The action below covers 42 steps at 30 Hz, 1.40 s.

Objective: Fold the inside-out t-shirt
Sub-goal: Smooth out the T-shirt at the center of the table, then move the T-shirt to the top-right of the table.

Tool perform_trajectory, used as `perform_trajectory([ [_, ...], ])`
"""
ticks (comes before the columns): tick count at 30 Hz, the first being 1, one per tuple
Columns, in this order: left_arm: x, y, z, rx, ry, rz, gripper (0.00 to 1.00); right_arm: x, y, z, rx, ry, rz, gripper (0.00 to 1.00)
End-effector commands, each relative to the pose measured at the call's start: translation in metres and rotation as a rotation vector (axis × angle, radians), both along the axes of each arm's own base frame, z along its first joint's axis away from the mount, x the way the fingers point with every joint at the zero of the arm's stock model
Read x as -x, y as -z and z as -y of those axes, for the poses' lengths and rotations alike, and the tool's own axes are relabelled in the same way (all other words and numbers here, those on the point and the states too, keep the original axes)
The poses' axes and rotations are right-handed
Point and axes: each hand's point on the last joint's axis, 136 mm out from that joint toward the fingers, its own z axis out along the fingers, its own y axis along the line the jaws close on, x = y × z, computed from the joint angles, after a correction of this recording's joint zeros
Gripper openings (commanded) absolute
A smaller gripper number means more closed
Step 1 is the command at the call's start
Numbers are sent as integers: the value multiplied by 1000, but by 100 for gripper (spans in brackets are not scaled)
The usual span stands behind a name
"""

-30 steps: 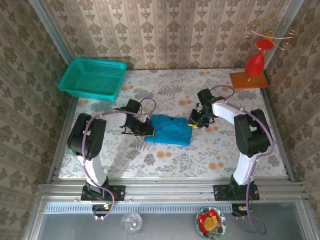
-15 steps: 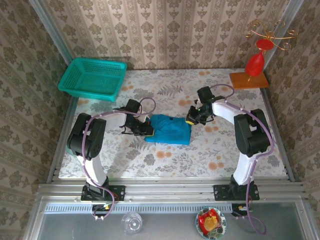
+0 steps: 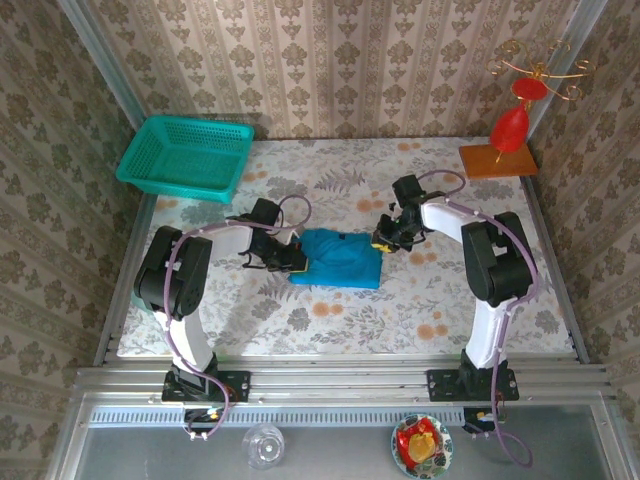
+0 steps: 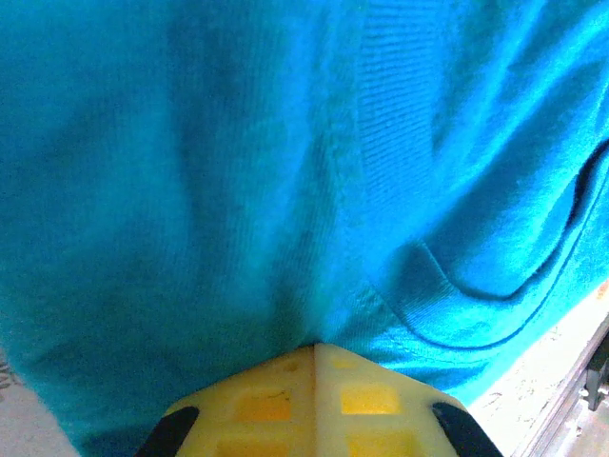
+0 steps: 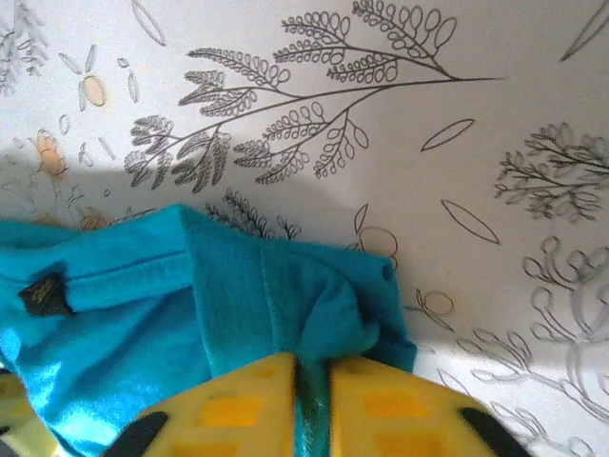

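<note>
a: where do we have the inside-out t-shirt (image 3: 340, 260)?
b: mid-table (image 3: 330, 185), lying as a fairly flat, folded blue rectangle between our two arms. well apart from the teal basket (image 3: 185, 158) in the far left corner.
a: claws?
b: left gripper (image 3: 293, 263) sits at the shirt's left edge. in the left wrist view its yellow pads (image 4: 262, 407) are pressed flat together and the cloth puckers into the tip, so we read it as clamped on the shirt. right gripper (image 3: 384, 241) is at the right edge. its wrist view shows a thin slit between the pads with a rolled blue edge pinched in it. clamped too, but we can't tell how firmly.
a: how do we expect it to handle?
b: light, soft knit, no stiffness. it'll sag from whatever point we hold, and the layers will drag each other along. not fragile. a thin pinch could slide out under pull.
a: where do we take hold?
b: on the thick bits, hems and seams. the right wrist view shows a raised seam band and a small dark label (image 5: 45, 297) facing out, so they're easy to find. we'd grip two corners of one edge, well apart, and spread it flat before any fold. grabbing the middle of the shirt just picks up several layers.
</note>
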Motion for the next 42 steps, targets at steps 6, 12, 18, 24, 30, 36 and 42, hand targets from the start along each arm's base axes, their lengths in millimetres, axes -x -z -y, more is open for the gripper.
perform_trajectory([
  [6,10,9,-13,-55,-2,-35,6,17,-3,13,58,-20,-22,36],
  [12,12,11,-12,-45,-9,-43,6,17,20,8,39,-19,-54,39],
  [18,12,11,-12,-41,-18,-46,6,13,35,-2,-10,-24,-68,40],
  [24,12,12,-8,-35,-19,-51,6,7,29,-13,-84,-14,-24,36],
  [30,14,13,-3,-35,-6,-54,6,3,21,-15,-95,-14,5,33],
  [36,15,15,-3,-38,-3,-60,6,3,24,-15,-87,-17,0,34],
  [42,16,14,-2,-38,-1,-58,6,2,22,-17,-102,-11,13,31],
])
